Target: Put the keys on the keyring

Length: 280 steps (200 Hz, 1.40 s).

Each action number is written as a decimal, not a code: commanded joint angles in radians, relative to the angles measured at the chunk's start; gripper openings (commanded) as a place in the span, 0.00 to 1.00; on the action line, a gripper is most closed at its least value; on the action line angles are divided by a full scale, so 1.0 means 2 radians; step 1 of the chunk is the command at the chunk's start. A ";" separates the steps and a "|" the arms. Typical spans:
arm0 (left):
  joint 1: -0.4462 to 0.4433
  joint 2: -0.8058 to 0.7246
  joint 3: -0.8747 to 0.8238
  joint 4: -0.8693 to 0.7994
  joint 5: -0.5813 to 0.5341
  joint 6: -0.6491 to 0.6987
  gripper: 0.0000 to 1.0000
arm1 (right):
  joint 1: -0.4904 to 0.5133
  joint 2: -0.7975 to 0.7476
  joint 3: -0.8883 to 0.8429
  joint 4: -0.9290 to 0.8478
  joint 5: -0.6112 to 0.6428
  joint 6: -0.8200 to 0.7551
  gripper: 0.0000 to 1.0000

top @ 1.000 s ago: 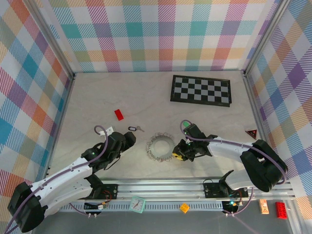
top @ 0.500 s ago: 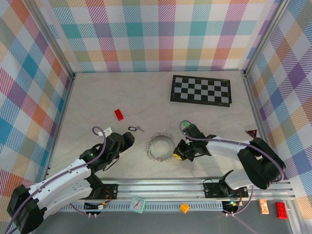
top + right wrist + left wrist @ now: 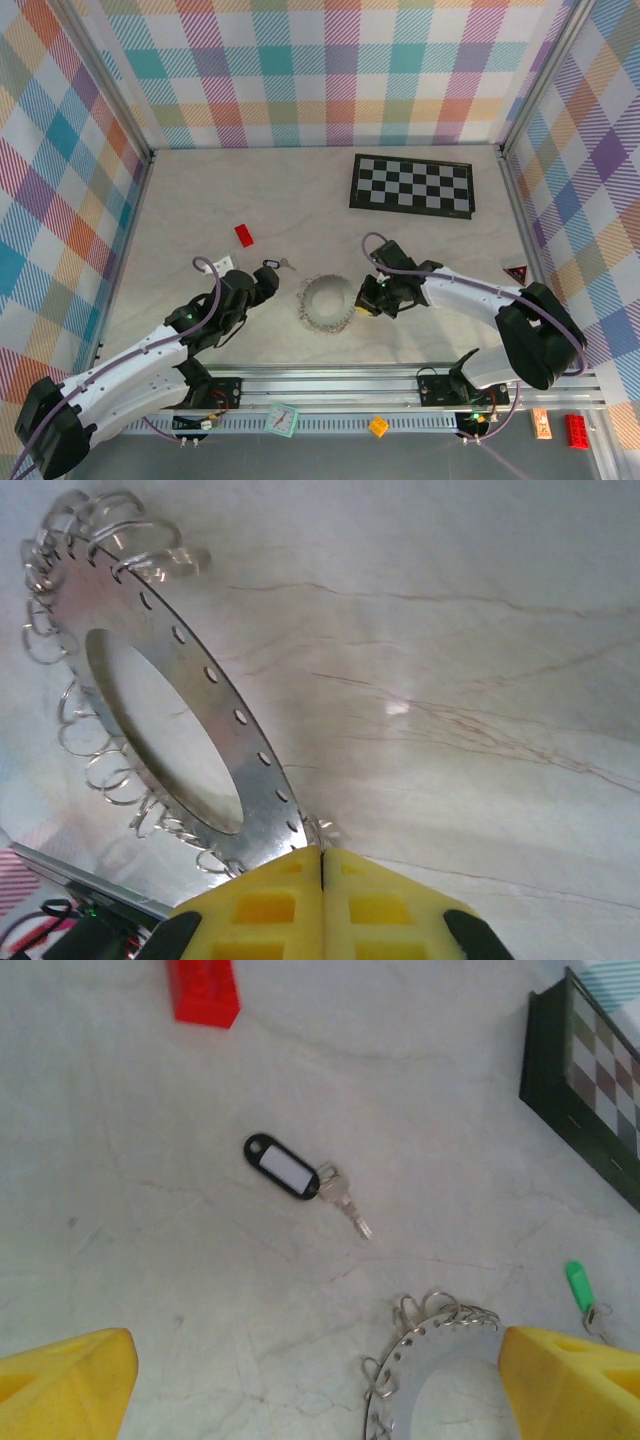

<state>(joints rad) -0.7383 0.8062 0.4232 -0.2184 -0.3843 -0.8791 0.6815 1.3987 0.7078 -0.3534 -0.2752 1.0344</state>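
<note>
The left arm lies low, its forearm angled up and to the right, and the left gripper has its yellow fingers spread wide apart. The right arm folds at the elbow and reaches left. The right gripper presses its pads together on the keyring rim.

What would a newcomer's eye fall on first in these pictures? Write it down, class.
The bright plaid walls catch the eye first, wrapped around a pale table. Mid-table is the keyring, a silvery disc fringed with wire loops, its rim pinched in the shut yellow jaws of the right gripper. A checkerboard lies farther back on the right, a red block to the left.
</note>
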 commanded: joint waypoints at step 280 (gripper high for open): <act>0.036 0.191 0.096 0.195 0.143 0.201 0.96 | -0.076 0.206 0.146 -0.051 -0.102 -0.147 0.26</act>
<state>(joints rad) -0.6754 1.1934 0.6373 0.1120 -0.1825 -0.4957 0.5201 1.8393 1.0454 -0.5060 -0.4652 0.6884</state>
